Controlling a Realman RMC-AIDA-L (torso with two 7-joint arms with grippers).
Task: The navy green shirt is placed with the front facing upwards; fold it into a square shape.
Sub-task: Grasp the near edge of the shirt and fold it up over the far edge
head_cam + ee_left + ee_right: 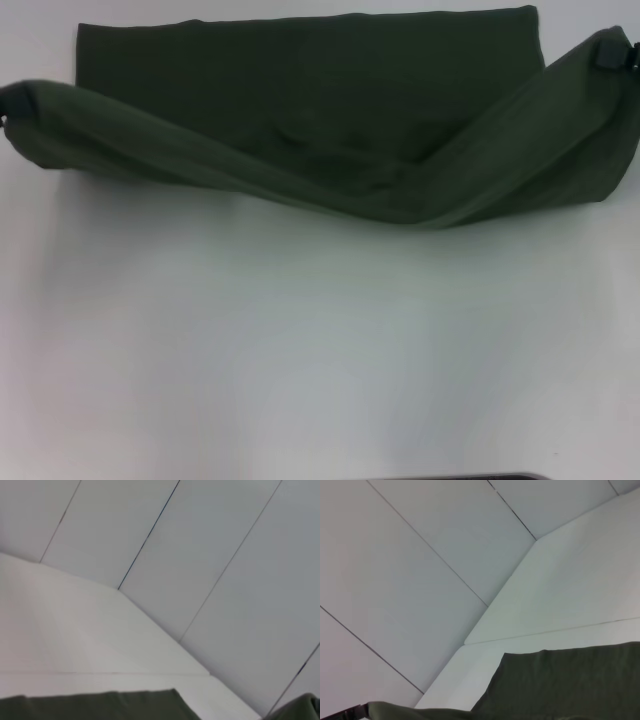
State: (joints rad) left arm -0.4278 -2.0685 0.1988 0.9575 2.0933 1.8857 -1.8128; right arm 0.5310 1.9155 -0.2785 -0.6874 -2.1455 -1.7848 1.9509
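Your left gripper (14,100) and right gripper (612,52) each hold an end of the shirt's (300,90) near edge, lifted above the white tabletop (320,350). The fingers look pinched on cloth, though mostly wrapped in it. Judging from this, the sagging middle could drag and wrinkle the lower layer if you carry it over unevenly; the right end sits higher, so the fold may land skewed. The shirt is dark olive, already a wide band lying along the far side, no lettering showing.
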